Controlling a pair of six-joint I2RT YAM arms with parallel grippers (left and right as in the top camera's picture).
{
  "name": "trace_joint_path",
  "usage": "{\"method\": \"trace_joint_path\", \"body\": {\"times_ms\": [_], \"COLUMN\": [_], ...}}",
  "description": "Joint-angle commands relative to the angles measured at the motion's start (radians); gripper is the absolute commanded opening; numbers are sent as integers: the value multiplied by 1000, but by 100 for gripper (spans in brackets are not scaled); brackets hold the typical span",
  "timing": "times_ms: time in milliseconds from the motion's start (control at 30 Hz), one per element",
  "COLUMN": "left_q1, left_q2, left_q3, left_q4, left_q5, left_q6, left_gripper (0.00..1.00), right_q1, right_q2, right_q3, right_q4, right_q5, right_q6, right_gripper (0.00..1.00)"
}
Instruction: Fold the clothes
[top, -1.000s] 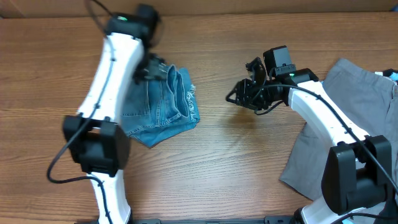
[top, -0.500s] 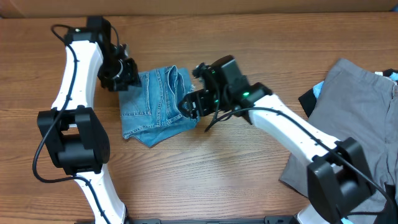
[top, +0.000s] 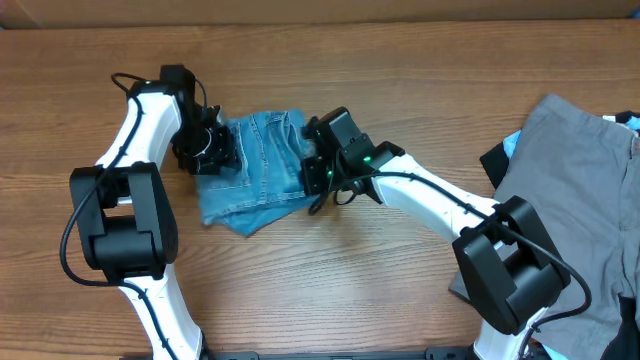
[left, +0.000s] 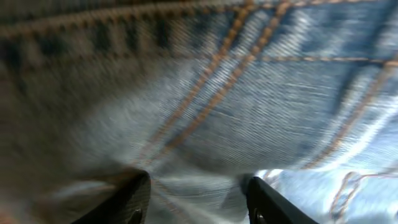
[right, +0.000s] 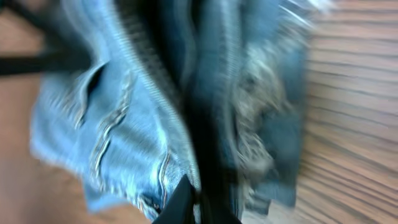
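Note:
The light-blue denim jeans (top: 262, 165) lie folded into a small bundle on the wooden table, left of centre. My left gripper (top: 207, 152) is on the bundle's left edge. In the left wrist view its fingers (left: 199, 200) are apart, with stitched denim (left: 249, 87) filling the view and lying between them. My right gripper (top: 318, 172) is at the bundle's right edge. In the blurred right wrist view its fingers (right: 198, 202) are close together, over a dark fold of the jeans (right: 124, 124) beside the frayed hems (right: 258, 118).
Grey trousers (top: 565, 190) lie spread at the right edge of the table, with a black piece (top: 497, 160) and a pale-blue piece (top: 513, 139) at their left side. Bare wooden tabletop (top: 400, 80) surrounds the jeans.
My right arm has swung left from mid-table to the jeans' right edge. My left arm has come down onto the jeans' left edge. The bundle has shifted slightly.

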Motion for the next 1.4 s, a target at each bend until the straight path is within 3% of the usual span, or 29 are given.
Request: {"method": "trace_joint_path", "body": {"times_ms": [0, 100, 167, 233, 333, 467, 600, 700, 1033, 1167, 1367], "left_q1": [3, 3, 3, 3, 3, 3, -5, -24, -140, -160, -139], "left_q2": [-3, -3, -3, -5, -21, -38, -39, -31, 139, 228, 256], "left_q3": [-26, -25, -20, -5, 54, 165, 224, 220, 205, 205, 213], "left_q4": [5, 9, 7, -8, -43, -63, -12, 60, 198, 243, 299], "left_q5": [-92, -91, -89, -71, -15, 137, 275, 270, 291, 203, 194], "left_q6": [19, 19, 18, 19, 23, 72, 72, 80, 79, 57, -21], "left_gripper": [59, 63, 65, 66, 63, 50, 21, 9, 7, 5, 19], "right_q1": [-95, -131, -147, -153, -146, -118, -92, -75, -64, -77, -92], "right_q2": [5, 0, -11, -31, -91, -140, -138, -122, 152, 234, 230], "right_q3": [15, 16, 16, 16, 18, 23, 19, 13, -32, -32, -31], "right_q4": [-48, -39, -29, -22, 26, 73, 61, 30, 85, 102, 92], "right_q5": [190, 47, -95, -182, -311, -360, -357, -331, -301, -378, -387], "right_q6": [161, 115, 43, 20, -28, -12, 34, 61, 195, 237, 236], "right_gripper": [7, 37, 52, 55, 38, 16, 12, 12, 13, 12, 15]}}
